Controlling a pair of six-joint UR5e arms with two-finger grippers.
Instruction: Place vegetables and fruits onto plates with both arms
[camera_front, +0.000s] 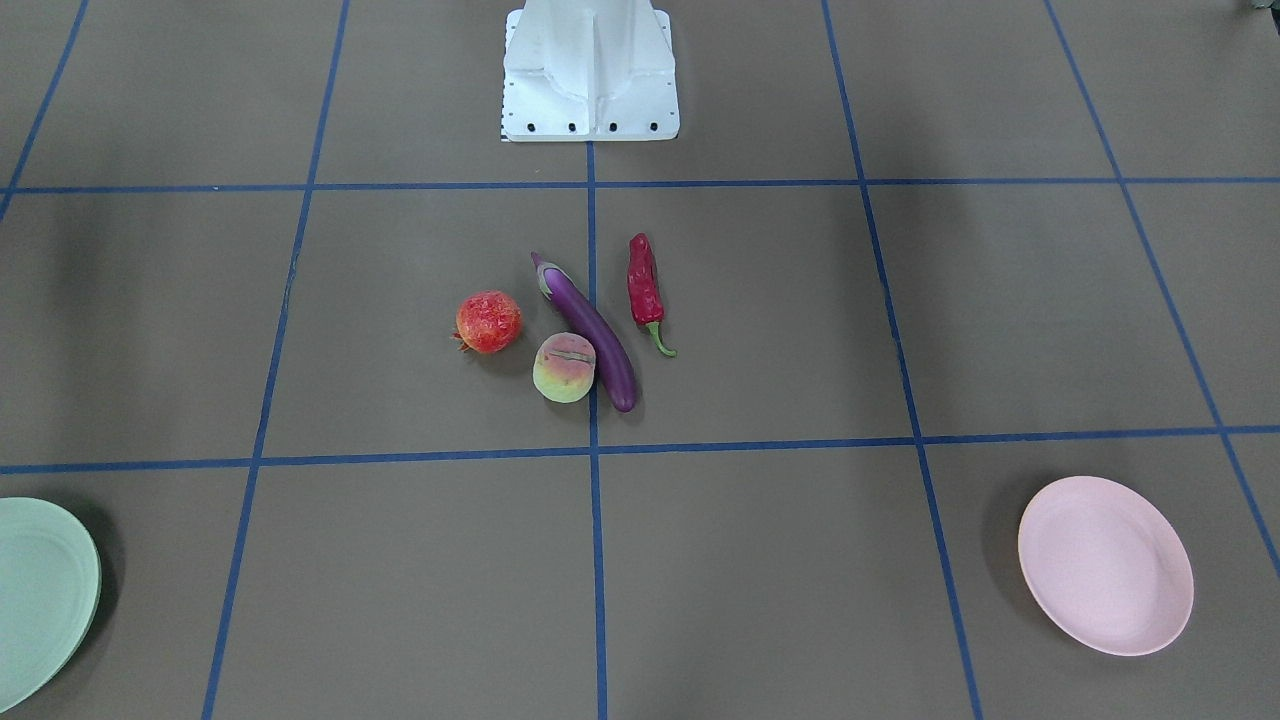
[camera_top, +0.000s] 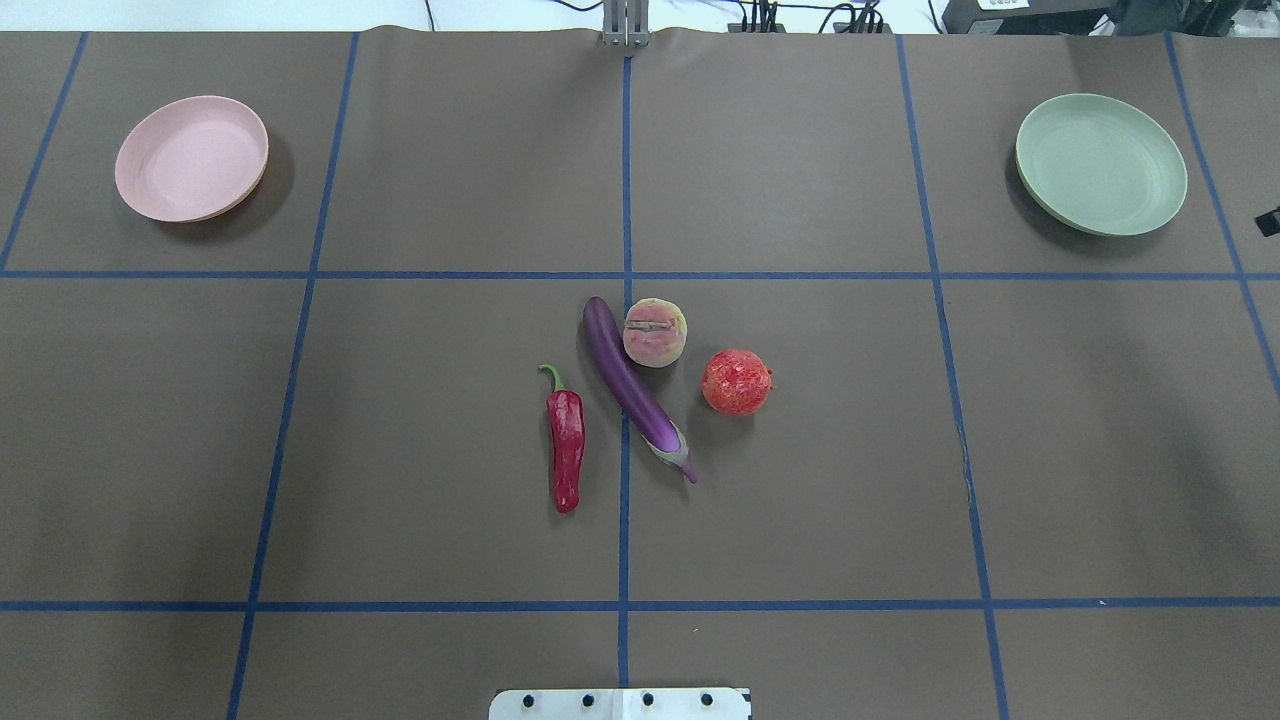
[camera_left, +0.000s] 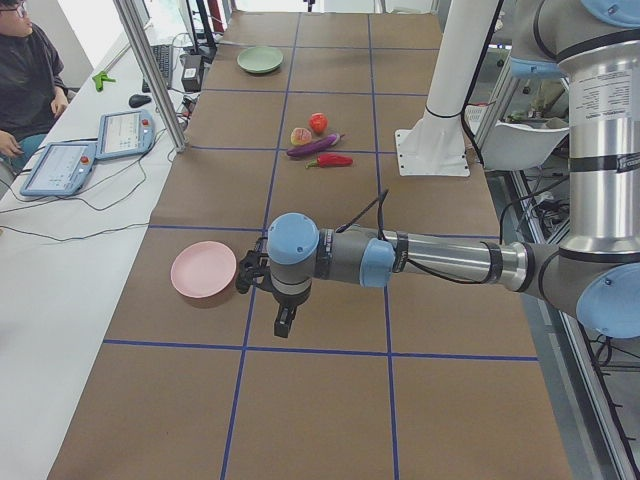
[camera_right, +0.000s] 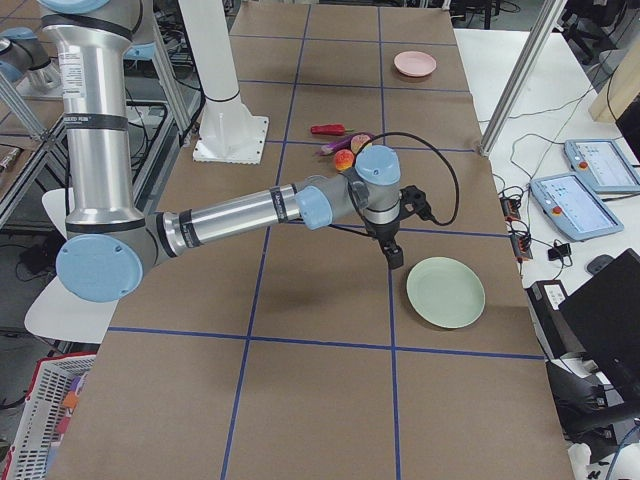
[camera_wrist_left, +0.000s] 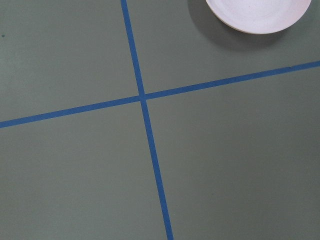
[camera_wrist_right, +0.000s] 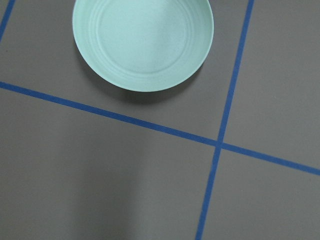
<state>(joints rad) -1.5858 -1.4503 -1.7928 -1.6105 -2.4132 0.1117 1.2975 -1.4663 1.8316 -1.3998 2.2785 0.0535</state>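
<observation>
The purple eggplant (camera_top: 635, 390), red chili (camera_top: 566, 445), red pomegranate (camera_top: 737, 381) and yellow-green peach (camera_top: 655, 332) lie close together at the table's middle. The peach touches the eggplant. The pink plate (camera_top: 190, 158) and the mint green plate (camera_top: 1100, 164) are both empty at the far corners. My left gripper (camera_left: 285, 322) hangs over the table beside the pink plate (camera_left: 203, 270). My right gripper (camera_right: 395, 258) hangs beside the green plate (camera_right: 445, 291). I cannot tell whether either is open or shut. Each wrist view shows only part of its plate and tape lines.
The white robot base (camera_front: 590, 70) stands at the table's near edge, behind the produce. Blue tape lines (camera_top: 625, 275) divide the brown table into squares. Tablets (camera_left: 90, 150) and cables lie on the operators' side table, where a person sits.
</observation>
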